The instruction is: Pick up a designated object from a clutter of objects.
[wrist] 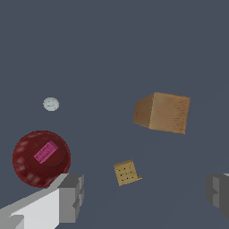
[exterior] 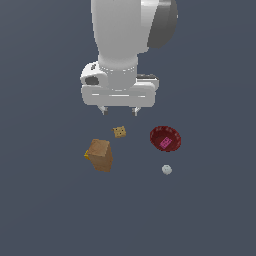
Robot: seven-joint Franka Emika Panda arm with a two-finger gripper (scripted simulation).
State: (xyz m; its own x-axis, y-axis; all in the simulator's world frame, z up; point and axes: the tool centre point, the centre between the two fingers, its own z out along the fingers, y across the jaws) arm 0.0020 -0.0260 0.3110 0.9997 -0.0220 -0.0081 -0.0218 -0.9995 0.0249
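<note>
plain slate-grey floor (exterior: 45, 210) under the wide-spread, empty end effector (exterior: 119, 112) above the dotted cube (exterior: 119, 132).

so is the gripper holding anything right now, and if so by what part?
Nothing is held. The gripper hangs open above the tan dotted cube, fingers spread wide with only that cube and floor between them in the wrist view.

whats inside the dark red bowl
A small pink rectangular piece lies inside the dark red bowl. Nothing else shows there; whatever sits beneath the piece is covered.
</note>
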